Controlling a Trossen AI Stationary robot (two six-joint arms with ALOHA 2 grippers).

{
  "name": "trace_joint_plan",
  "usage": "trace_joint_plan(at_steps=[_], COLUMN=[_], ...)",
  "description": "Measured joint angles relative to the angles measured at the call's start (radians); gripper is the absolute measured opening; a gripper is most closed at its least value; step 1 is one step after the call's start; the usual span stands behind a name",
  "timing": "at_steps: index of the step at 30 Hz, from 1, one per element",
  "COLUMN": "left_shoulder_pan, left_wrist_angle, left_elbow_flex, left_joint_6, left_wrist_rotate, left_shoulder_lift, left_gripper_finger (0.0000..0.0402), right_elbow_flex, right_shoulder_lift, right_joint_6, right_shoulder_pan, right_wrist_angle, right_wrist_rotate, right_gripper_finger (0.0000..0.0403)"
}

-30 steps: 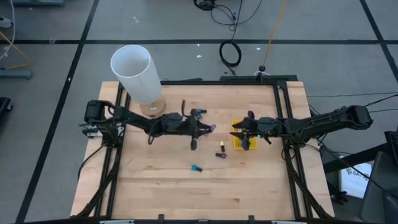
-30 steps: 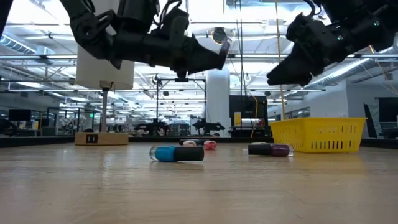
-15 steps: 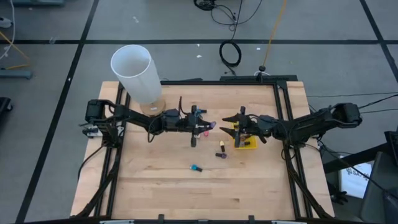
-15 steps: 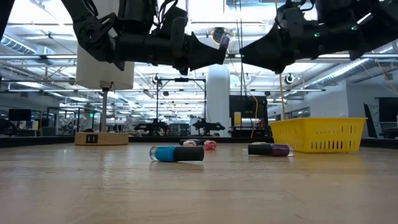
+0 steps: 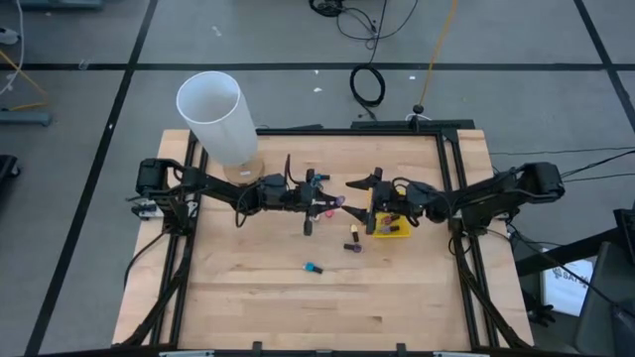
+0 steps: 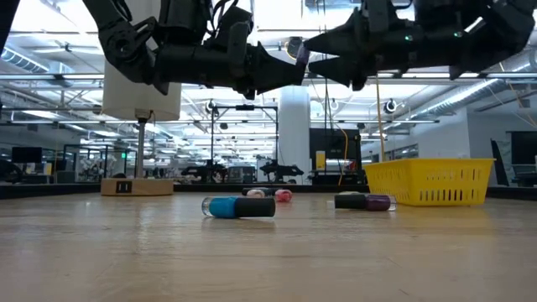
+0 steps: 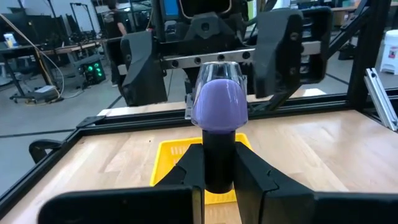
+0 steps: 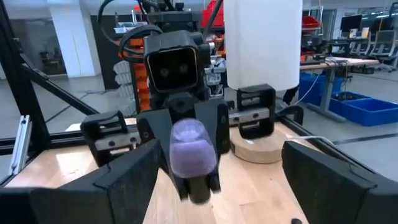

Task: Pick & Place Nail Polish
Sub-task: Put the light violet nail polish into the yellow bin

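Above the wooden table, at frame centre, a purple bottle is held out by its cap in the closed left gripper, so that the wide-open, empty right gripper can take it.

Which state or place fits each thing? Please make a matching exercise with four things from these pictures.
Things:
1. purple bottle
2. teal bottle
3. right end effector
4. cylinder

States or places:
A. white, near a corner of the table
B. open
C. lying on the table
D. held by the left end effector

Pairs: 1-D, 2-C, 3-B, 4-A
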State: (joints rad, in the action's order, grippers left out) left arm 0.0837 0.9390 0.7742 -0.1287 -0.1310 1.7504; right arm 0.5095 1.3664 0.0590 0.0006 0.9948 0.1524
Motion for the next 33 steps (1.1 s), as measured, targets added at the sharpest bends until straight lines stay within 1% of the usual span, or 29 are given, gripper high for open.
trace_joint_plan(at_steps=[5, 9, 14, 17, 22, 31, 33], left_shoulder_pan=[0.0, 0.0, 0.0, 0.0, 0.0, 0.0, 0.0], left_wrist_angle=[0.001, 0.007, 0.027, 0.032, 0.031, 0.031, 0.033], left_elbow_flex=[0.0, 0.001, 0.002, 0.002, 0.002, 0.002, 0.002], left_joint_6=[0.0, -0.004, -0.005, -0.005, -0.001, 0.003, 0.008], left_wrist_rotate=[0.0, 0.0, -0.001, -0.001, -0.002, -0.003, -0.003], left_shoulder_lift=[0.0, 0.0, 0.0, 0.0, 0.0, 0.0, 0.0], left_gripper_finger=[0.0037, 0.0037, 0.0037, 0.0037, 0.0037, 0.0037, 0.0037], right_elbow_flex=[0.046, 0.058, 0.063, 0.063, 0.063, 0.063, 0.063], right_shoulder_lift=[0.038, 0.056, 0.08, 0.084, 0.084, 0.084, 0.084], right_joint_6=[-0.039, -0.042, -0.045, -0.045, -0.048, -0.075, -0.079], right_shoulder_pan=[0.0, 0.0, 0.0, 0.0, 0.0, 0.0, 0.0], right_wrist_angle=[-0.003, -0.004, -0.001, 0.006, 0.011, 0.016, 0.023], right_wrist_rotate=[-0.006, -0.053, -0.051, -0.05, -0.05, -0.052, -0.052], right_gripper_finger=[0.0317, 0.0313, 0.031, 0.0296, 0.0248, 0.0117, 0.011])
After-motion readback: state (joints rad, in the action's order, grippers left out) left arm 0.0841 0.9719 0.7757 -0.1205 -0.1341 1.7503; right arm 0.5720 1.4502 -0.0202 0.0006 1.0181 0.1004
